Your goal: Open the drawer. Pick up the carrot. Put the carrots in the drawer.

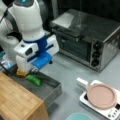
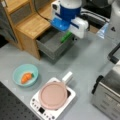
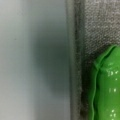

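The drawer [image 1: 53, 93] [image 2: 53, 51] stands pulled out from the wooden-topped cabinet [image 1: 17, 100] [image 2: 32, 25] in both front views. A green toy vegetable [image 1: 33, 80] [image 2: 66, 37] [image 3: 107, 85] lies inside it. The gripper [image 1: 31, 71] [image 2: 65, 31] hangs low over the drawer, right above that green piece, and the hand hides its fingertips. A yellow-orange piece [image 1: 21, 73] shows just beneath the hand in a front view. The carrot [image 2: 26, 77] lies in a teal bowl [image 2: 17, 72] on the table, well away from the gripper. The wrist view shows the drawer's wall [image 3: 75, 62] and no fingers.
A silver toaster oven [image 1: 87, 37] [image 2: 107, 97] stands on the grey table. A white hot plate [image 1: 110, 112] [image 2: 36, 106] carries a pink pan [image 1: 101, 96] [image 2: 53, 96]. The teal bowl's rim [image 1: 77, 117] shows at a front view's bottom.
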Robot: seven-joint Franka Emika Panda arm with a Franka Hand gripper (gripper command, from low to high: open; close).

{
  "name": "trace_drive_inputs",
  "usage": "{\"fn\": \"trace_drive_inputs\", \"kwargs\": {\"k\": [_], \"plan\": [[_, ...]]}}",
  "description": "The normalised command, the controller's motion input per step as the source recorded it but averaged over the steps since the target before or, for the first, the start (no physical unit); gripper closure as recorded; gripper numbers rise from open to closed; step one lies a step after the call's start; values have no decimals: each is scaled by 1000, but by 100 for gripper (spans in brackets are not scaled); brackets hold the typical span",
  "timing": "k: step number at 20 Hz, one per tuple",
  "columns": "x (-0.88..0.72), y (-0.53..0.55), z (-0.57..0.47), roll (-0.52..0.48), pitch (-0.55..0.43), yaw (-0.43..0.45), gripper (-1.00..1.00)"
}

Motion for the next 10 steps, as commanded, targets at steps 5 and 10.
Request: {"fn": "trace_drive_inputs", "kwargs": {"k": [5, 10], "plan": [[223, 80, 155, 23, 179, 26, -100], [272, 13, 152, 85, 152, 19, -100]]}}
